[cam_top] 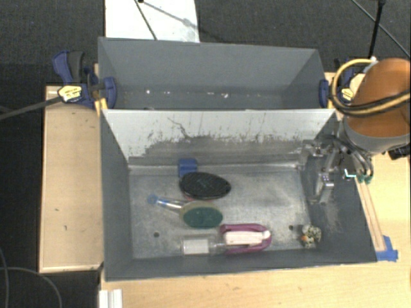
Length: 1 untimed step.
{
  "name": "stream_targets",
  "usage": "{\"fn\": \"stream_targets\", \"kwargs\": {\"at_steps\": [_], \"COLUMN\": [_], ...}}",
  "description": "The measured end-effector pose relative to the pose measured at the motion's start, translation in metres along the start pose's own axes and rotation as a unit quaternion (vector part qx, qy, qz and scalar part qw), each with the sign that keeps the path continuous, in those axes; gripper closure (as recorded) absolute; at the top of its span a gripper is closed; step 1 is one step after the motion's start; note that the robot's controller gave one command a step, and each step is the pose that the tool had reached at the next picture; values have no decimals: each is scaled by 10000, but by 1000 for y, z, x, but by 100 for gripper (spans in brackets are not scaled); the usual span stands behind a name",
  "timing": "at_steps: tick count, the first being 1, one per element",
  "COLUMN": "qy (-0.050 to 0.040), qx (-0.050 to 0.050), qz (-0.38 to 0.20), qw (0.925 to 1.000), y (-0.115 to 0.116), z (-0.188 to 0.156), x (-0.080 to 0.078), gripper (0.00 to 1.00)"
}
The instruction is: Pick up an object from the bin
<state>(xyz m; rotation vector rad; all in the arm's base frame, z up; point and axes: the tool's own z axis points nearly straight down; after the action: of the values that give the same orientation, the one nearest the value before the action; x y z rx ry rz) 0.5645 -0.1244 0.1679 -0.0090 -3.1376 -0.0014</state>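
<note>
Along the near edge of the grey metal bin [270,194] two things lie end to end. A clear, tube-like piece [194,245] lies toward the near left corner. At its right end is a purple thing with a pink-white middle [244,236], flat, with its long side along the edge. Toward the near right corner, well apart from these, sits a small mottled lump [311,235] (greenish-yellow and dark, too small for its kind to be told).

Farther in, left of the middle of the floor, a dark green oval [203,217] lies flat. A slim piece with a blue end [163,202] lies just beside it on its left; whether the two are joined I cannot tell. Just beyond the green oval lies a black oval with a ribbed top [205,185]. At that oval's far left side a small blue block [187,167] stands at the foot of the far wall [212,130].

The gripper [318,197] hangs near the right wall, about midway between the near and far edges, over bare floor. Its two fingers stand apart with nothing between them. The mottled lump is the thing nearest to it, lying closer to the near edge and not beneath it. The other things are all well apart, toward the left. Above the gripper, the arm's orange cover [385,98], with a yellow cable looped about it, sits over the right rim.
</note>
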Motion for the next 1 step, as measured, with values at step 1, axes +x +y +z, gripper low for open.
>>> {"fn": "stream_targets", "kwargs": {"at_steps": [1], "qy": [-2], "qx": [-8], "qz": [1461], "qw": [9893], "y": [43], "z": [52], "x": [55], "gripper": [0]}}
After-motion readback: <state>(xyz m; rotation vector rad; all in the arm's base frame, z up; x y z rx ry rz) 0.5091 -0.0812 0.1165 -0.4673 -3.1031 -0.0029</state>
